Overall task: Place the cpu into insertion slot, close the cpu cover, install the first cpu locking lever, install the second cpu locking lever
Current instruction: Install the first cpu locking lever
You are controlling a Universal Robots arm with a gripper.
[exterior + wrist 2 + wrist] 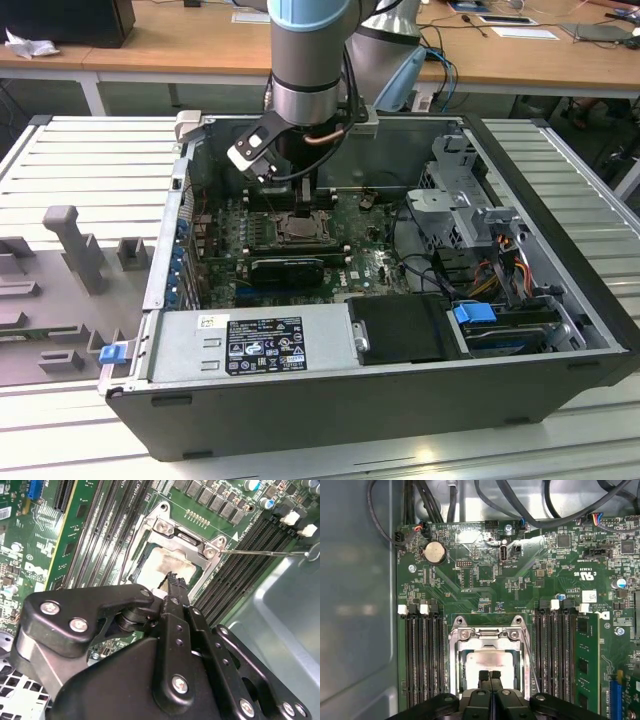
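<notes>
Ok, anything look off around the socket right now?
One thing: in the second wrist view a thin locking lever juts sideways from the cpu cover across the memory slots, not tucked down. The cpu looks flat under it.

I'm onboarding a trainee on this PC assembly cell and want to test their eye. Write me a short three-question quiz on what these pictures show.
1. True or false: in the first wrist view, the cpu shows through the window of the cpu cover.
2. Choose one. The fingertips of the pincer are: A) shut, tips together, at the cpu's edge; B) spread wide around a memory stick; C) clamped on a cable.
3. Fill in: the circuit board around the socket is ____ in colour.

Key: 1 true; 2 A; 3 green.
</notes>
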